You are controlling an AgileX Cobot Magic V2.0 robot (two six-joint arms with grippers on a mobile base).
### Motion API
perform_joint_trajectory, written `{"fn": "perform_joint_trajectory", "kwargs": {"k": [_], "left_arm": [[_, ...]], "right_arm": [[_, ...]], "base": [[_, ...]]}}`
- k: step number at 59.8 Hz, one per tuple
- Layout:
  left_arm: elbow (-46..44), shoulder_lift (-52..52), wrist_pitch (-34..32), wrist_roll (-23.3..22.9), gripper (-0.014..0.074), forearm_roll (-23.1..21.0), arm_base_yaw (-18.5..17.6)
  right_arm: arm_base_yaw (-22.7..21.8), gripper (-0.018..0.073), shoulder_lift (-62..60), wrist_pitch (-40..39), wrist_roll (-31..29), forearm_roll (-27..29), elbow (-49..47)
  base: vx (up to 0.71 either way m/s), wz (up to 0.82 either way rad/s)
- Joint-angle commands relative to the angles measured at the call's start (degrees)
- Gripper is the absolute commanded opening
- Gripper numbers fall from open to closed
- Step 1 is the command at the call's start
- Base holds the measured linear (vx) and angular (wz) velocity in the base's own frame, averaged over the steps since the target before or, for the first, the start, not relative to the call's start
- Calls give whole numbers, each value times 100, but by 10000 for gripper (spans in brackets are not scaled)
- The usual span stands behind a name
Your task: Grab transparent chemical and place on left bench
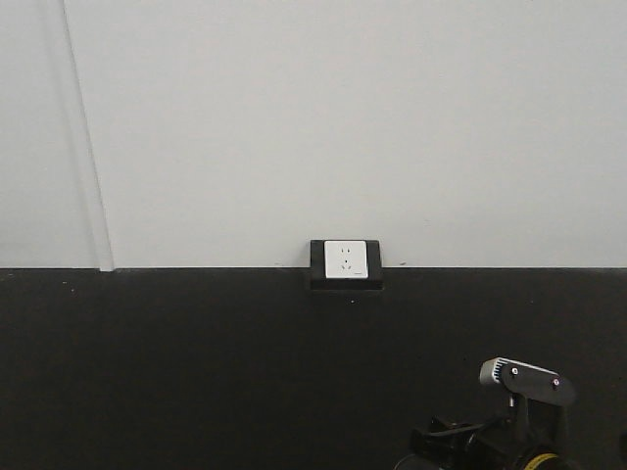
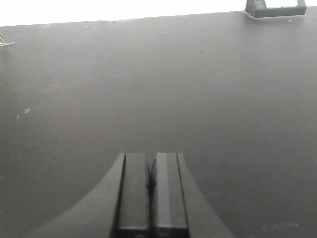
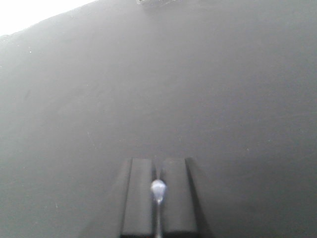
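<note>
Black worktop (image 1: 196, 372): matte, flat, bare over most of its width. Its back edge meets the white wall (image 1: 343, 117) in one straight line.

Wall socket (image 1: 346, 259): a white faceplate in a black box frame, sitting on that back edge near the middle. It is the only raised shape along the edge.

Left gripper (image 2: 150, 158): it hangs over open worktop, its flat dark rectangular fingers (image 2: 133, 193) pressed together with nothing between them. The socket is far off at the upper right.

Right gripper (image 3: 158, 161): its fingers are clenched on the transparent chemical (image 3: 158, 188). Only the thin whitish stick and its rounded translucent tip show in the narrow gap. Only the rim of the glass beaker is in view. Smooth dark worktop lies open all around.

Right arm (image 1: 519, 377): a grey metal link low at the front right.
</note>
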Motion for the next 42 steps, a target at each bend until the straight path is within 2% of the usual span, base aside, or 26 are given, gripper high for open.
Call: {"fn": "perform_joint_trajectory", "kwargs": {"k": [1,16,42], "left_arm": [[93,-110,-449,-45,-3,-4,-10],[93,-110,-449,-45,-3,-4,-10],[93,-110,-449,-45,-3,-4,-10]], "right_arm": [[10,-10,-173,-430,-118,-49,-189],[10,-4,-557,-581,-300,-644,-189],[10,-4,-2384,-357,-418,-1858,-189]], "base": [[0,0],[0,0],[0,0]]}}
